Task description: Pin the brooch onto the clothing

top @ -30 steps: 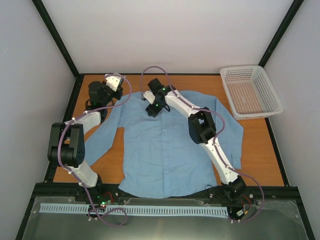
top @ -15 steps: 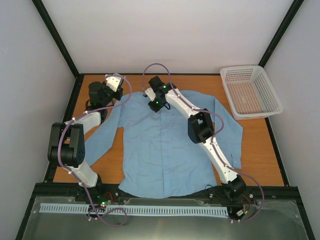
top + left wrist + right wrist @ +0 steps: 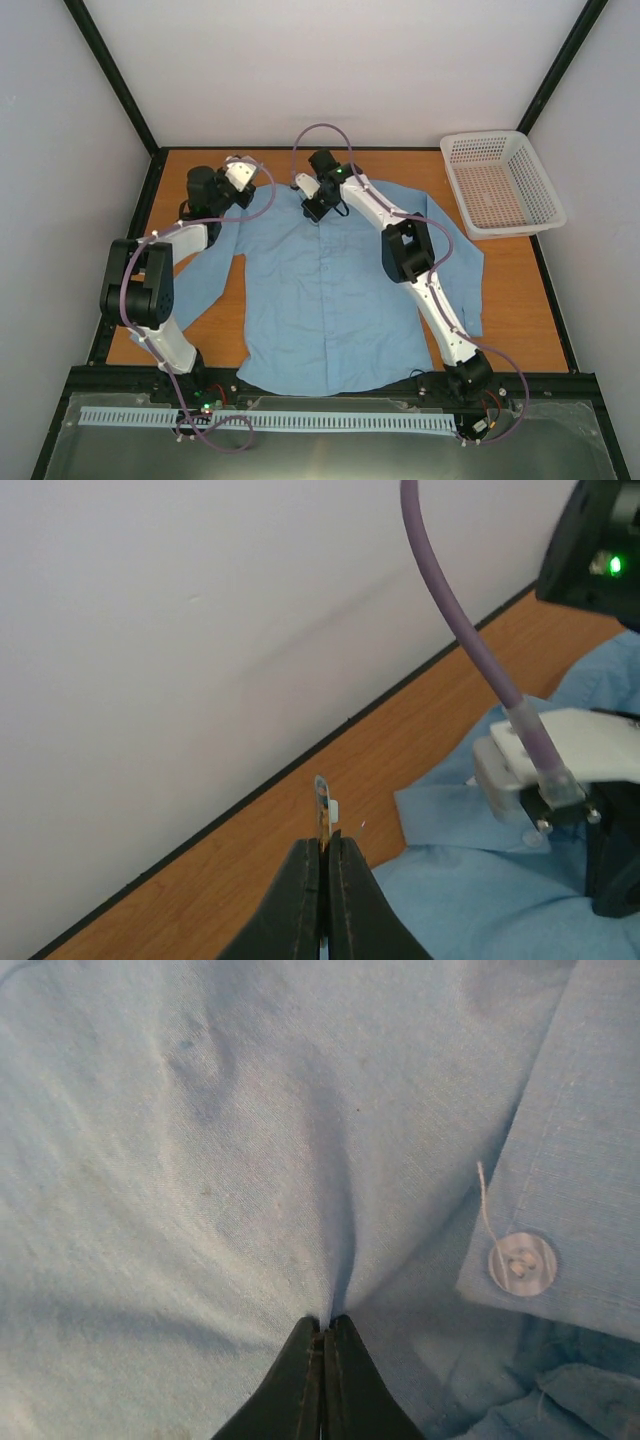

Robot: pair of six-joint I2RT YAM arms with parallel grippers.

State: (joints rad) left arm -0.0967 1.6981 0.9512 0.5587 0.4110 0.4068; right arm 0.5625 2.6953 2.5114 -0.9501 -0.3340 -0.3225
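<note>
The clothing (image 3: 330,290), a light blue shirt, lies spread flat on the wooden table. My right gripper (image 3: 311,212) is down near the collar, and in the right wrist view it (image 3: 327,1322) is shut on a pinched ridge of the shirt cloth (image 3: 250,1160). Just right of the pinch is a white button (image 3: 522,1263). My left gripper (image 3: 325,842) is shut on the brooch (image 3: 322,802), which shows edge-on as a thin disc sticking up past the fingertips. It hovers over bare table left of the collar (image 3: 440,805), and in the top view the left gripper (image 3: 250,190) sits by the shirt's left shoulder.
A white mesh basket (image 3: 500,185) stands at the back right corner. The back wall (image 3: 200,630) is close behind the left gripper. The right arm's wrist and purple cable (image 3: 470,640) lie just right of the brooch.
The right gripper has gone from open to shut, pinching the cloth, and has shifted slightly towards the collar. The left arm has moved a little right, towards the shirt.
</note>
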